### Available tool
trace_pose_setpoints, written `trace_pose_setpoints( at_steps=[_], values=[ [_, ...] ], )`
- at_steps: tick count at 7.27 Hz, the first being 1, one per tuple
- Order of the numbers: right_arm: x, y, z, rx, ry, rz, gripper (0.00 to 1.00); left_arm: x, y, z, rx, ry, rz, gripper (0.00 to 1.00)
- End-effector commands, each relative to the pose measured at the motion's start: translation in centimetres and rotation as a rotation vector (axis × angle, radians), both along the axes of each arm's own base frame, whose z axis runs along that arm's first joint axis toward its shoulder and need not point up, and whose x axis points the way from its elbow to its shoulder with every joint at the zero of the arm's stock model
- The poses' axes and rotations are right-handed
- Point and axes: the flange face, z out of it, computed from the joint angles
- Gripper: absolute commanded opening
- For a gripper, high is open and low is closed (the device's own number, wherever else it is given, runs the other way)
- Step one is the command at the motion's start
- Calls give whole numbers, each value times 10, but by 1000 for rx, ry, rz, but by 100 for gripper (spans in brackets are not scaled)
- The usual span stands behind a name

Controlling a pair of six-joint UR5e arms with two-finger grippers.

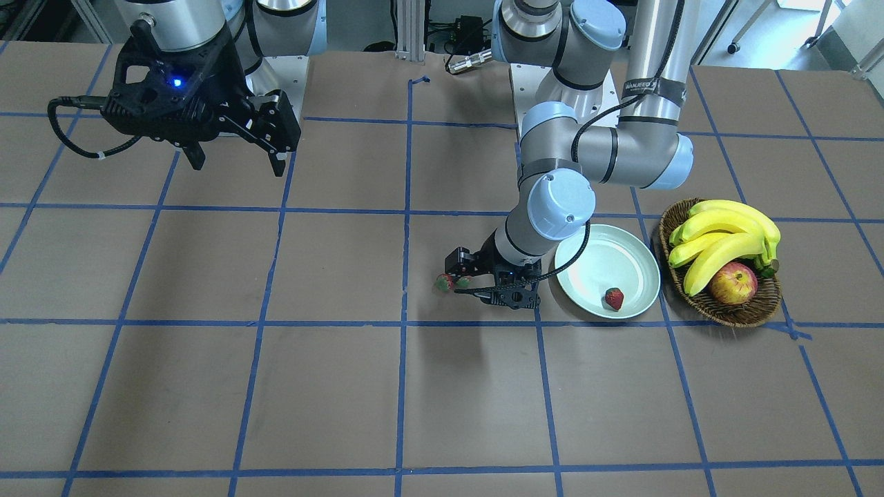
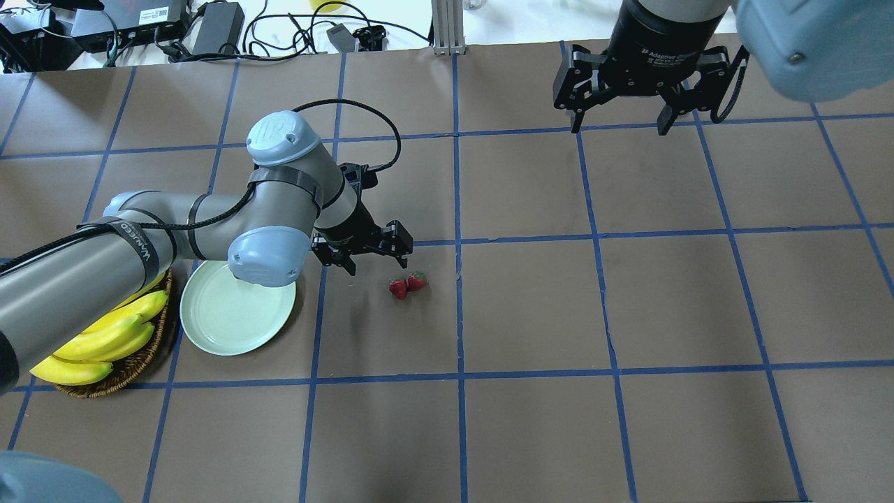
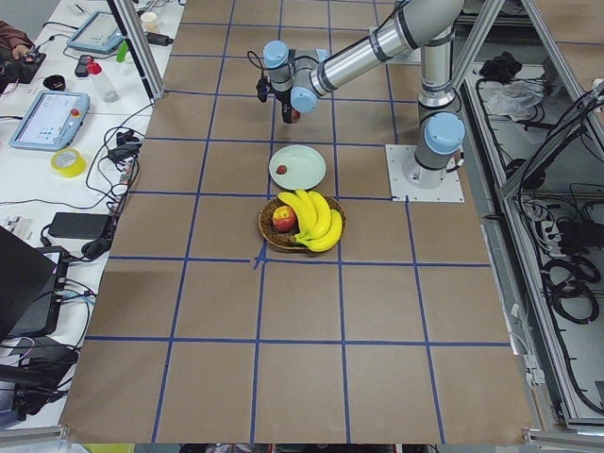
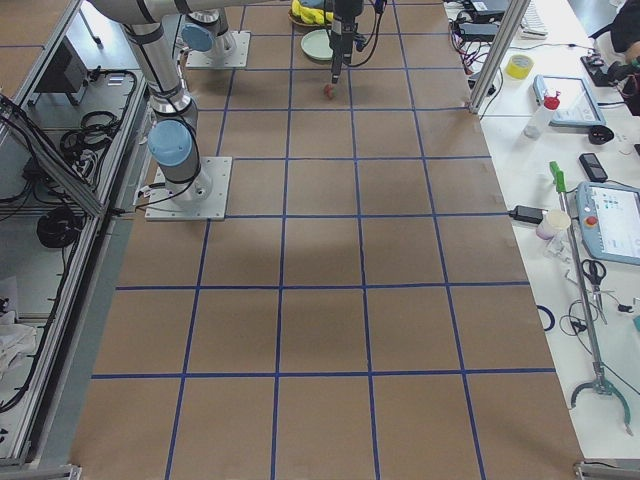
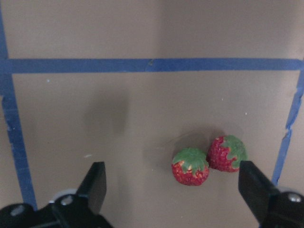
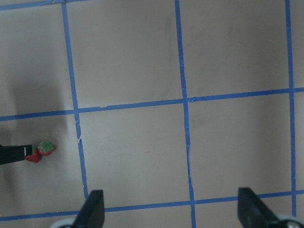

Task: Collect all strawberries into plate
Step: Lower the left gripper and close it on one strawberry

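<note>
Two strawberries (image 5: pixel 190 166) (image 5: pixel 227 153) lie touching on the brown table, also seen from overhead (image 2: pixel 398 288) (image 2: pixel 417 281). A third strawberry (image 1: pixel 614 298) rests inside the pale mint-green plate (image 1: pixel 594 257); the overhead view shows the plate (image 2: pixel 230 321), but the left arm hides that berry. My left gripper (image 2: pixel 377 265) hovers open just short of the pair, which sits between and ahead of its fingers (image 5: pixel 97 183) in the left wrist view, with nothing held. My right gripper (image 2: pixel 618 126) hangs open and empty high over the far side of the table.
A brown wicker basket (image 1: pixel 732 314) with yellow bananas (image 1: pixel 725 235) and a red-yellow apple (image 1: pixel 733 283) stands right beside the plate. Blue tape lines divide the brown table into squares. The left arm's wrist joint overhangs the plate's rim.
</note>
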Motion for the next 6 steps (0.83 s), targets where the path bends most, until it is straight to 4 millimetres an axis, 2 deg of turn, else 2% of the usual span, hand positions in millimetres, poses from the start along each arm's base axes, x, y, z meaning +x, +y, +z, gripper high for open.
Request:
trace_pose_setpoints(
  at_steps=[1, 2, 3, 4, 5, 6],
  values=[
    [1, -1, -4, -21, -2, -2, 100, -6, 2, -10, 16, 1, -19, 100],
    [0, -1, -4, -21, -2, -3, 100, -10, 4, -11, 19, 2, -26, 94],
    [0, -1, -4, -22, -4, -3, 100, -10, 6, -12, 26, 1, -28, 73],
    [1, -1, -4, -22, -2, -2, 100, -10, 8, -16, 38, 0, -29, 58],
    [0, -1, -4, -21, -2, -3, 100, -10, 9, -17, 43, -2, -29, 39],
    [-1, -2, -6, -18, -3, -3, 100, -9, 8, -16, 41, -1, -29, 15]
  ],
)
